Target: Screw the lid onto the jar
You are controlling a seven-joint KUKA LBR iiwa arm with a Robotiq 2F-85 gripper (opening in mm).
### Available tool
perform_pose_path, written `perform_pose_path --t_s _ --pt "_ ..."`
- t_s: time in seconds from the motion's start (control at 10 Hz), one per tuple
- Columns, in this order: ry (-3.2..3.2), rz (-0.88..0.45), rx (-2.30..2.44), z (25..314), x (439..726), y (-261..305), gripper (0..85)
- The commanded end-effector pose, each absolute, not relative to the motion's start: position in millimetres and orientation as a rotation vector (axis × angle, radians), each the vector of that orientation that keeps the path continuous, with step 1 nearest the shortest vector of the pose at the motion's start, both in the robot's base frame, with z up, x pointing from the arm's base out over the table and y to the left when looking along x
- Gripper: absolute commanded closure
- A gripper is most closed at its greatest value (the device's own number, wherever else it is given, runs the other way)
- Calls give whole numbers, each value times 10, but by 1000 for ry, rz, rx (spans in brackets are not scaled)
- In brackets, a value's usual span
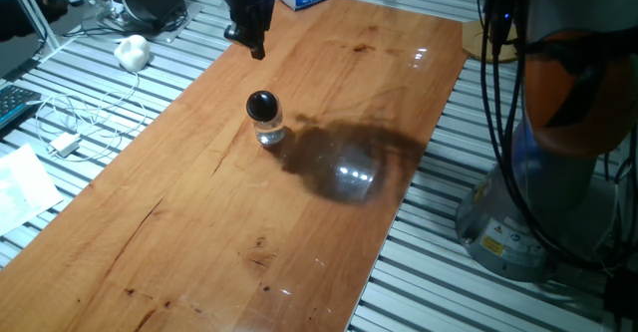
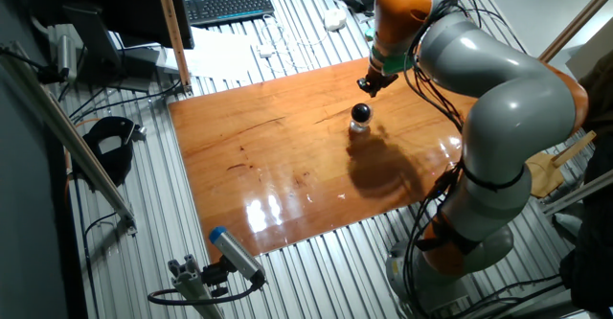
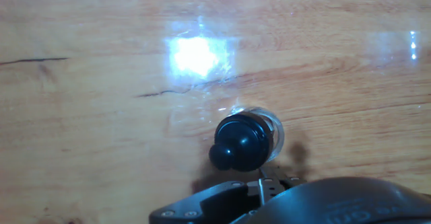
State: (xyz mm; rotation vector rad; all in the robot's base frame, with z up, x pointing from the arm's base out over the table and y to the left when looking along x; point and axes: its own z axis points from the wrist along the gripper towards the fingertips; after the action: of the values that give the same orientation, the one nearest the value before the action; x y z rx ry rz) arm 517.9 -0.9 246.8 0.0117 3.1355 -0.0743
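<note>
One lid (image 1: 261, 104) sits atop jar (image 1: 269, 130) | jar upright on surface (image 1: 199, 222) | my end effector (image 1: 255, 45) above, apart, holding nothing; finger gap closed

In the hand view the gripper's fingertips are in view just below the jar. The lid (image 3: 241, 143) hides most of the jar (image 3: 273, 131), whose threads cannot be told.
</note>
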Motion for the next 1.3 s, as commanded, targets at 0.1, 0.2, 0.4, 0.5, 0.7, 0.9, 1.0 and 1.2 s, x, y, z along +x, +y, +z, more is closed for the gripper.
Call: perform_pose_path --t_s 0.1,0.2,0.4,0.5,0.7,0.9,1.0,1.2 --pt "3177 -90 3 2468 5179 -12 850" --pt "3163 -129 -16 2468 5179 -12 850" --pt "3171 -206 -41 2468 5179 -12 850" --pt "3166 -225 -60 2468 5179 -12 850" --pt "3137 -345 -180 2468 5179 -12 850" --pt "3124 -383 -234 2468 5179 -12 850" --pt "3119 -383 -241 2468 5179 -12 850" --pt "3140 -316 -189 2468 5179 -12 850"
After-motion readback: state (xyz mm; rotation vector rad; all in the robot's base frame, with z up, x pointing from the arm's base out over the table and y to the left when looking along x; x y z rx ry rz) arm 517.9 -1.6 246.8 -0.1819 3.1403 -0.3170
